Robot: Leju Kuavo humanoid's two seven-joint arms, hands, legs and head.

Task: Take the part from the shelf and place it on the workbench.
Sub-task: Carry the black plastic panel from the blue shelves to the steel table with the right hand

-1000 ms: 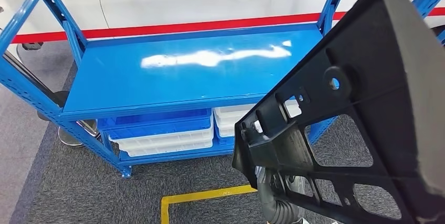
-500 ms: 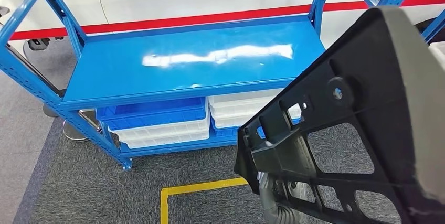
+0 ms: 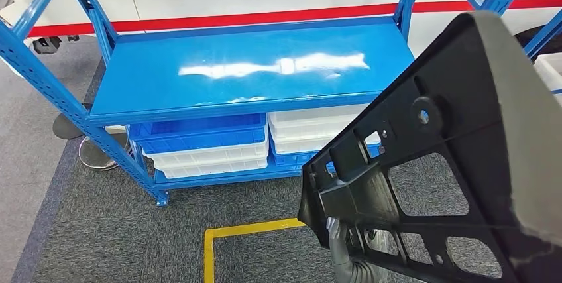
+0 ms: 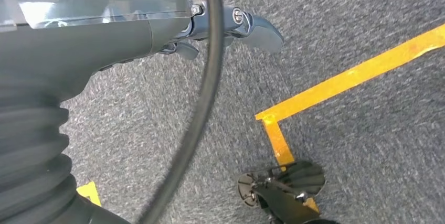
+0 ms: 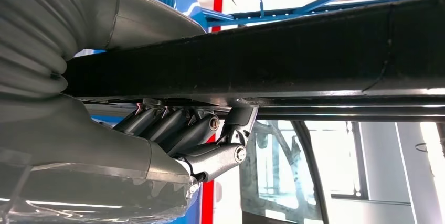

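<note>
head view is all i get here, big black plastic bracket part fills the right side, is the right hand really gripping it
Observer: Yes. In the right wrist view the right hand has its dark fingers curled up against the underside of the black plastic bracket part, with the grey thumb over its other side.
Operator: what's the left hand doing
Observer: The left hand hangs over the grey carpet, holding nothing.
Operator: anything under it
Observer: A corner of yellow floor tape lies on the carpet beyond the hand.
</note>
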